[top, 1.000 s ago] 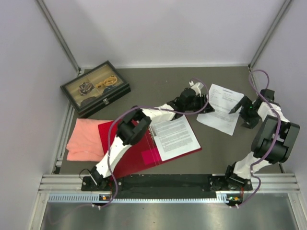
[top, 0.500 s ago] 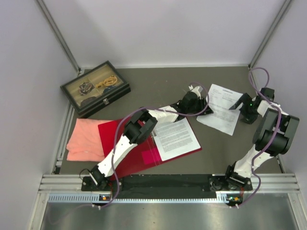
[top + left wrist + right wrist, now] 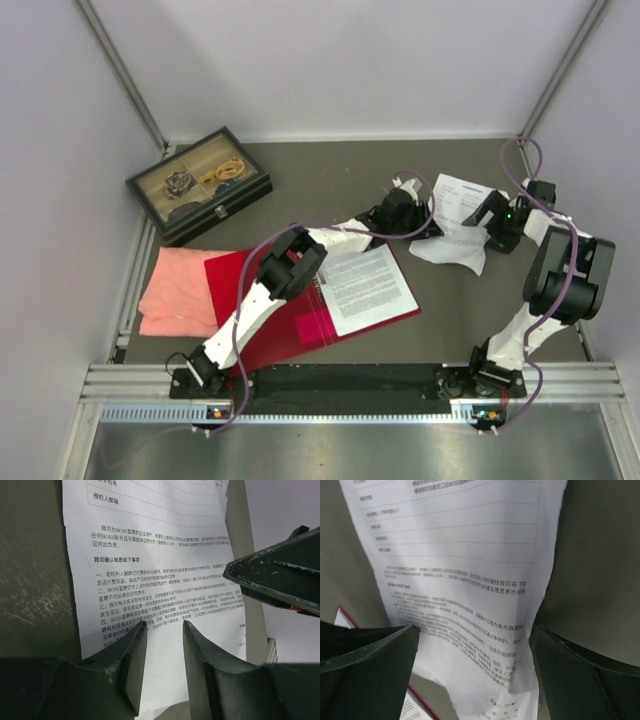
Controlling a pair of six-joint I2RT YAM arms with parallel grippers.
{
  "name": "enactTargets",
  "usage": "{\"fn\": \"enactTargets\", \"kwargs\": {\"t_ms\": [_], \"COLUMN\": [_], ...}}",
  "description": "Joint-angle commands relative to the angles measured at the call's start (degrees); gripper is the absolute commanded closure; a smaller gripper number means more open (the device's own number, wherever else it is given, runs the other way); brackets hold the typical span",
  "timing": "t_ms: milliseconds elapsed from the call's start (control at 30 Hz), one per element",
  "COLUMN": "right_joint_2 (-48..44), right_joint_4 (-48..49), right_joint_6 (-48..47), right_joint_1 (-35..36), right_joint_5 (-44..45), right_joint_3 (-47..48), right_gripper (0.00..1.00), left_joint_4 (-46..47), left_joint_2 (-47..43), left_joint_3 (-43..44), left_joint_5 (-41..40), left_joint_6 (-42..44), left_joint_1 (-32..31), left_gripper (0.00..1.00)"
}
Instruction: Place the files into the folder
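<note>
The red folder [image 3: 265, 325] lies open at the front left, with one printed sheet [image 3: 365, 285] on its right half. Another of the files, a loose sheet [image 3: 462, 200], lies at the right and is buckled along its near edge. My left gripper [image 3: 426, 224] rests low at this sheet's left edge. In the left wrist view its jaws [image 3: 164, 625] stand a little apart over the paper [image 3: 150, 555], open and gripping nothing. My right gripper [image 3: 488, 212] is at the sheet's right edge. In the right wrist view it [image 3: 474, 628] is wide open astride the paper [image 3: 465, 570].
A black compartment box [image 3: 200, 185] with trinkets stands at the back left. A salmon-pink cloth [image 3: 180, 290] lies partly under the folder's left side. Grey walls close in on three sides, and a metal rail [image 3: 350, 385] runs along the front.
My right gripper has moved left onto the loose sheet's right edge, and the sheet's near part has buckled. The left gripper came down at the sheet's left edge.
</note>
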Motion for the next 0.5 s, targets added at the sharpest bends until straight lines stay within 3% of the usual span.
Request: {"fn": "enactTargets", "kwargs": {"t_ms": [0, 200, 467], "right_joint_2": [-1.39, -5.61, -12.02], "right_joint_4": [1.84, 5.97, 10.81], "right_joint_6": [1.82, 6.3, 13.59], "right_joint_1": [0.52, 0.35, -0.62], "right_joint_5": [-6.95, -14.33, -14.35], "right_joint_3": [-4.28, -8.32, -14.22], "right_gripper": [0.06, 0.05, 0.03], "left_joint_4": [-3.86, -4.39, -4.74], "left_joint_2": [1.65, 2.09, 2.26], "left_joint_3": [2.45, 2.89, 3.16], "left_joint_5": [1.04, 1.65, 2.27], "left_joint_6": [-0.2, -0.63, -0.9], "left_joint_1": [0.39, 0.39, 0.39], "left_gripper": [0.6, 0.59, 0.59]}}
